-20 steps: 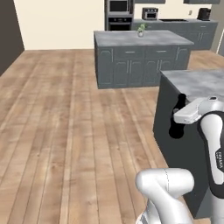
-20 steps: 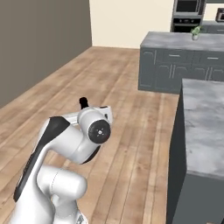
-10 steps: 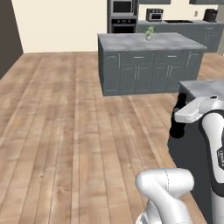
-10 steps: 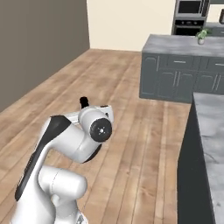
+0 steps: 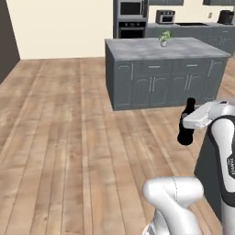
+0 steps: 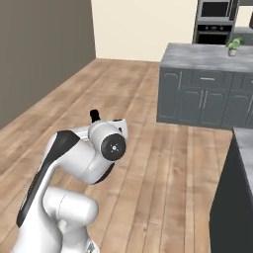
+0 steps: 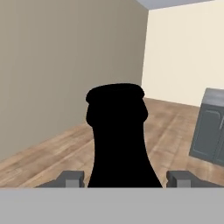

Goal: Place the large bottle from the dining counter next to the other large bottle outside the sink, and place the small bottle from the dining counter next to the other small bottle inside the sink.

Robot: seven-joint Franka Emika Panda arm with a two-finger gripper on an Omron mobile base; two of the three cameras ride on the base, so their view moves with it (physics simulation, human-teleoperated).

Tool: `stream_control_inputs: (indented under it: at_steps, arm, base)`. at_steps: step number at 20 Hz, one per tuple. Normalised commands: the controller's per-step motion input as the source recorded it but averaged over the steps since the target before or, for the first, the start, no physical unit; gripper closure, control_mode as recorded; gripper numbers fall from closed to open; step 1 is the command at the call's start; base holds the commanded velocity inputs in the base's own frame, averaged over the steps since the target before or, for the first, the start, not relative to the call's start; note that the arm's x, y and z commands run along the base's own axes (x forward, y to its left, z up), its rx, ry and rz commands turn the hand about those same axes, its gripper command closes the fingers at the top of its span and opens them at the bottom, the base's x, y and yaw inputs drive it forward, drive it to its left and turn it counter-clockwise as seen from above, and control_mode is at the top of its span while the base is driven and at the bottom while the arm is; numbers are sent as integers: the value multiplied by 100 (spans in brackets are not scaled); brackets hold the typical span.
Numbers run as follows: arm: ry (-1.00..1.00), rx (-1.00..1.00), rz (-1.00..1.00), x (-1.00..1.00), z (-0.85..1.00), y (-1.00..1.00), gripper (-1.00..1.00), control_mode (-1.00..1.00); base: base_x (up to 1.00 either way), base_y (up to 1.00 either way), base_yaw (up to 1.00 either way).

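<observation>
The claw (image 7: 123, 177) is clamped on a black bottle (image 7: 119, 140), its two fingertips (image 7: 70, 178) standing on either side of the bottle's body while the neck and rounded cap rise ahead of the hand camera. From the left base camera the bottle (image 5: 187, 123) shows dark and upright against the white arm's wrist, carried in mid-air above the wooden floor (image 5: 64, 137), well apart from any worktop. Beyond it stands a grey cabinet island (image 5: 165, 73) with a small potted plant (image 5: 164, 37) near the middle of its top, and wall ovens (image 5: 131, 18) behind. A dark counter's corner (image 6: 237, 192) edges in at the right. The bottle looks rigid and smooth, likely slippery; the body seems the surest place to hold it.
</observation>
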Motion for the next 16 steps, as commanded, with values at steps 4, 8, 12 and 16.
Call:
stream_control_inputs:
  at_steps: [4,8,12,16]
  arm:
    - [0,0,0,0,0,0,100,100]
    - [0,0,0,0,0,0,100,100]
    - [0,0,0,0,0,0,100,100]
    - [0,0,0,0,0,0,100,100]
  base:
    - [100,41,-6]
    - [100,41,-6]
    - [100,42,-7]
    - [100,42,-7]
